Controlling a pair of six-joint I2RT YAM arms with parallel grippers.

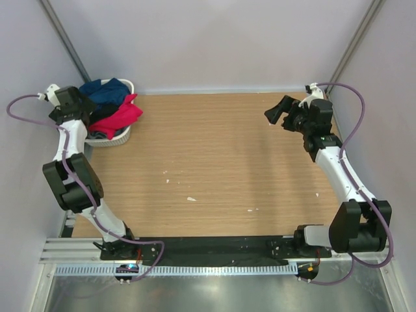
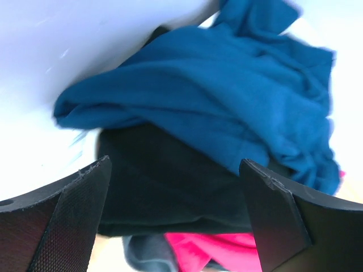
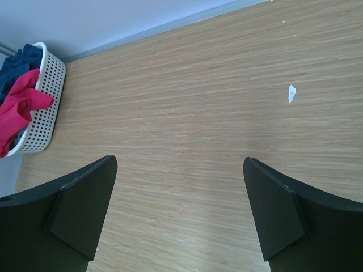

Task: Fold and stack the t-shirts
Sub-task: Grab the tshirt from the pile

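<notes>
Blue, black and pink t-shirts (image 2: 227, 96): soft matt cloth. White perforated basket (image 3: 48, 107): smooth plastic. Wood-grain tabletop (image 1: 227, 162): matt. My left finger pads (image 2: 65, 226): black, knurled; right pads (image 3: 74, 218): smooth matt.

1 overhead, 2 wrist views, left nearest (all share t-shirts (image 1: 112, 104))

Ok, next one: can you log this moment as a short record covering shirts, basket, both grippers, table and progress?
shirts: blue t-shirt, pink t-shirt, black t-shirt, bunched together in the basket
basket: white perforated basket, table's far left corner
left gripper: open, over the pile, holding nothing
right gripper: open, above bare wood, far right
table: wooden table, small white scraps
progress: nothing folded or stacked
</notes>
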